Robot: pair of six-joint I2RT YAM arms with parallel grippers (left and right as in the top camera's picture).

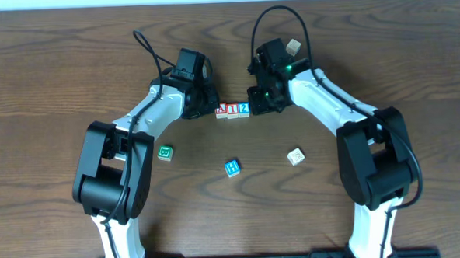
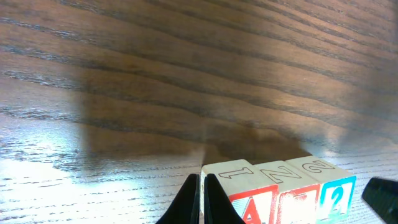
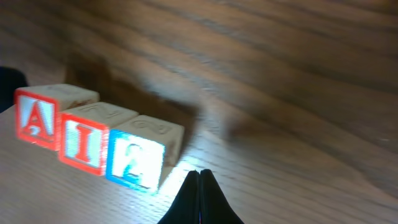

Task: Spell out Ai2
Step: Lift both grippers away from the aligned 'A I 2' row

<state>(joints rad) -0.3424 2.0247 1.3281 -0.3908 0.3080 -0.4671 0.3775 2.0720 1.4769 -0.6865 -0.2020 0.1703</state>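
Three letter cubes stand side by side in a row at the table's middle: the red "A" cube (image 1: 221, 110), the red "I" cube (image 1: 233, 109) and the blue "2" cube (image 1: 244, 108). In the right wrist view they read A (image 3: 37, 121), I (image 3: 83, 142), 2 (image 3: 137, 160) from left to right. My left gripper (image 1: 212, 105) is shut and empty, its tips (image 2: 202, 180) right beside the "A" cube (image 2: 245, 202). At the other end my right gripper (image 1: 256, 104) is shut too, with its tips (image 3: 199, 174) just to the right of the "2" cube.
A green-lettered cube (image 1: 165, 153) lies front left, a blue-lettered cube (image 1: 232, 167) front middle, and a pale cube (image 1: 295, 156) front right. Another pale cube (image 1: 292, 45) sits behind the right arm. Both arms reach in from the front edge.
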